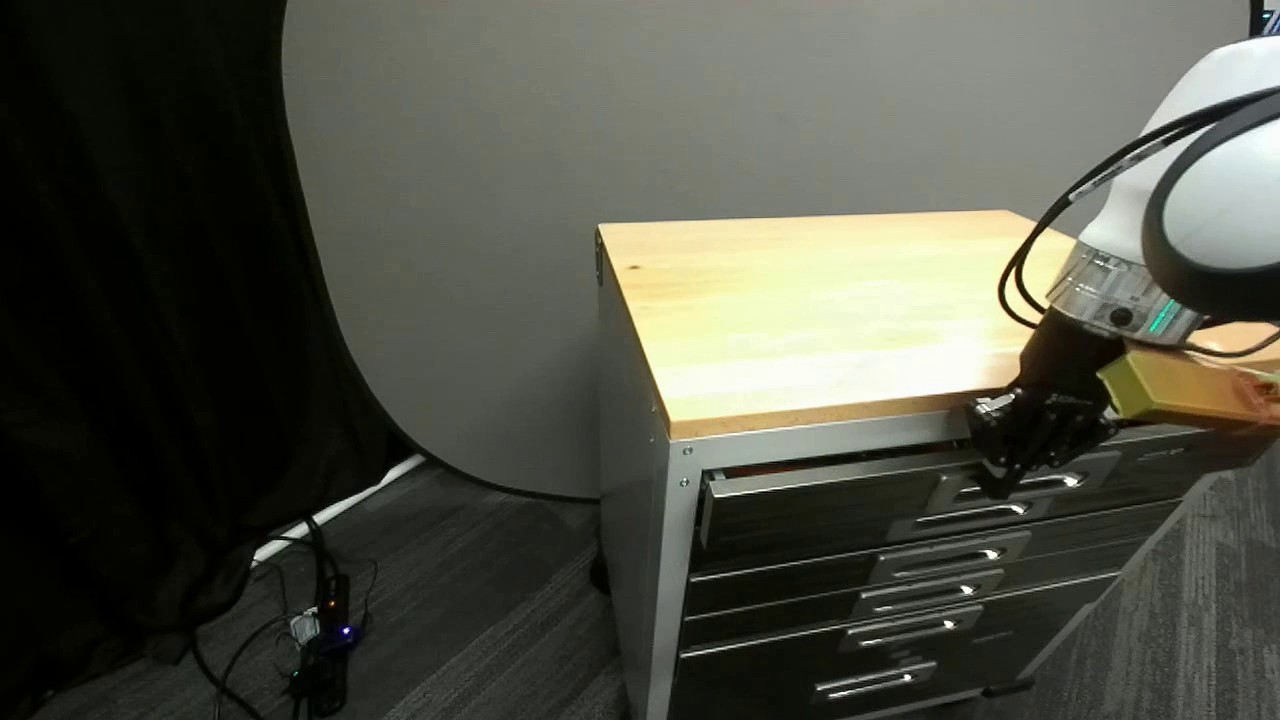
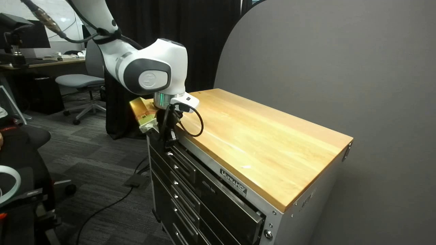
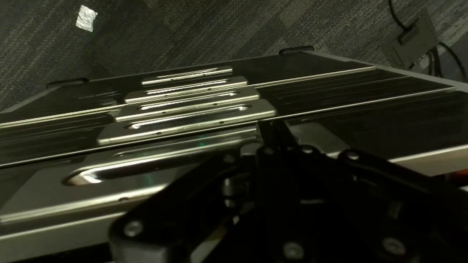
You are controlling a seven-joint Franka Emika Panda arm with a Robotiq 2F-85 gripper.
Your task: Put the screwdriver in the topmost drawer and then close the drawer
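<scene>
Grey panel (image 1: 700, 110): stands behind the cabinet, with a black curtain (image 1: 140, 300) to one side. The cabinet (image 1: 638, 520) is of grey metal, stands on dark streaked carpet (image 1: 520, 590) and carries a pale wooden worktop (image 1: 820, 300) with glare near its front edge. In both exterior views the white robot arm (image 2: 150, 68) reaches over that edge, wrist directed downward.

Topmost drawer (image 1: 800, 515): found partly open, its front standing slightly proud of the frame, a narrow dark gap along the top. The lower drawers (image 1: 760, 680) appear closed.

Claw (image 3: 273, 131): positioned at the front of the topmost drawer, overlapping one end of the handle plate (image 3: 109, 190) in the wrist view. Its two fingers stand close together, nothing visible between them. Whether the tips touch the drawer front cannot be determined.

A yellow-and-orange block (image 1: 1180, 388) sits beside the wrist. A power strip (image 1: 325, 645) with a small blue light lies on the carpet, as does a silvery scrap (image 3: 86, 18), apart from the cabinet. A reddish-orange item (image 3: 459, 177) shows partly behind the drawer's front edge; identity undetermined. Position of the screwdriver: cannot be told.
</scene>
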